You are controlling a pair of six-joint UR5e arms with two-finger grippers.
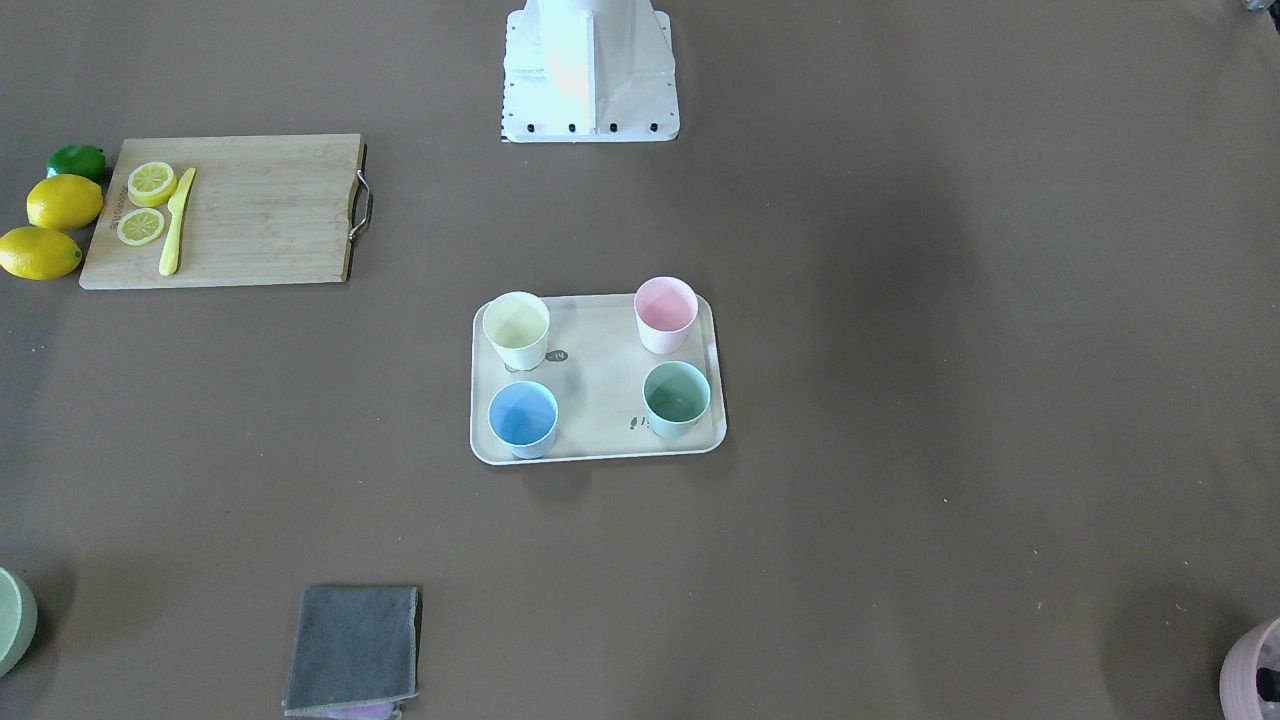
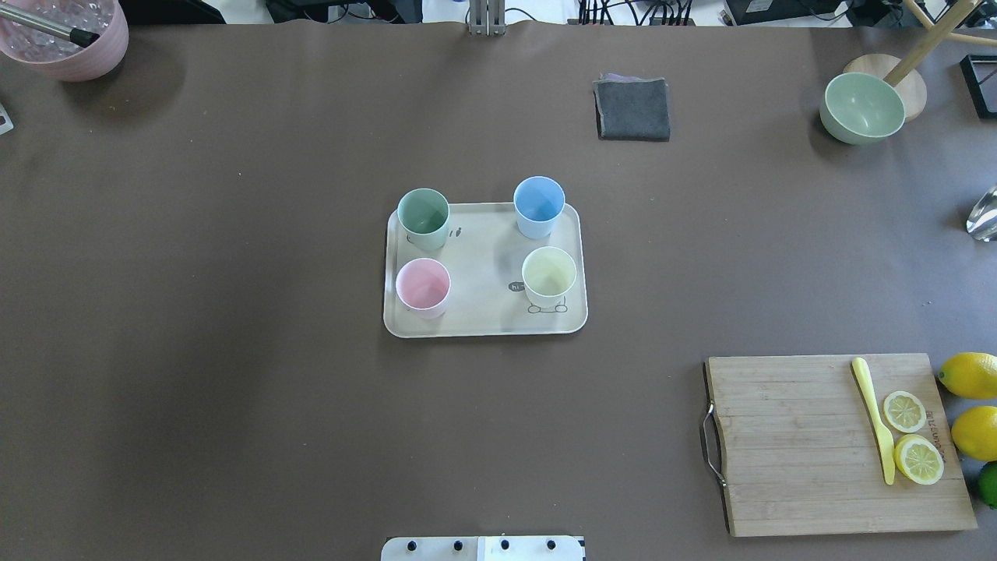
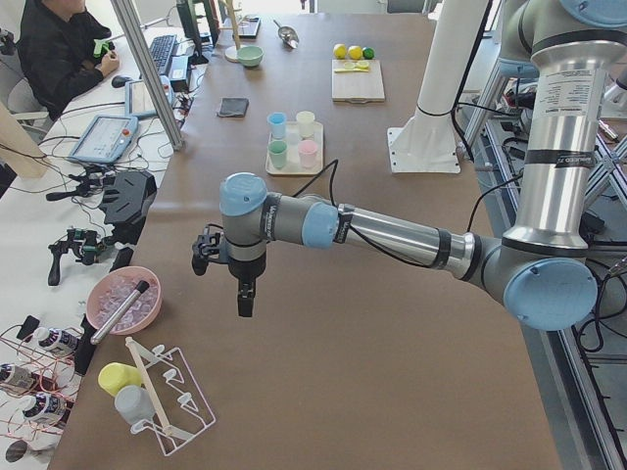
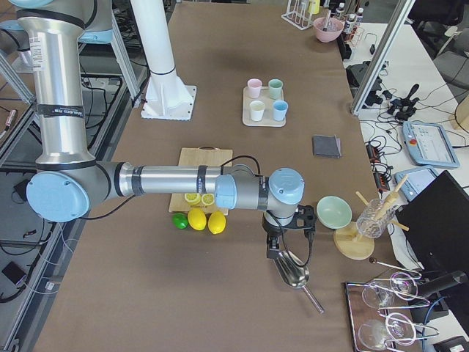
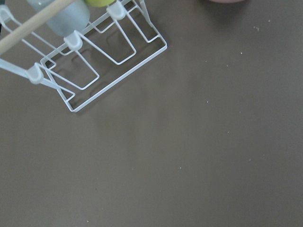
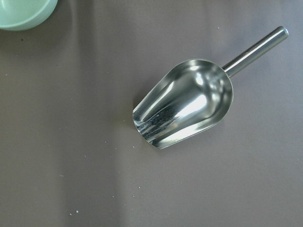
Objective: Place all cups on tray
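The cream tray (image 2: 483, 312) lies at the table's middle. All four cups stand upright on it: pale yellow (image 2: 548, 276), light blue (image 2: 538, 206), pale pink (image 2: 423, 287) and mint green (image 2: 423, 217). The tray also shows in the front-facing view (image 1: 600, 400). My left gripper (image 3: 243, 299) shows only in the exterior left view, far from the tray at the table's left end; I cannot tell its state. My right gripper (image 4: 272, 253) shows only in the exterior right view, at the right end above a metal scoop (image 6: 184, 101); I cannot tell its state.
A wooden cutting board (image 2: 802, 452) with a yellow knife and lemon slices lies near right, lemons beside it. A grey cloth (image 2: 632, 109) and a pale green bowl (image 2: 861, 107) are far right. A mauve pot (image 2: 66, 39) is far left, with a white wire rack (image 5: 94, 71) near it.
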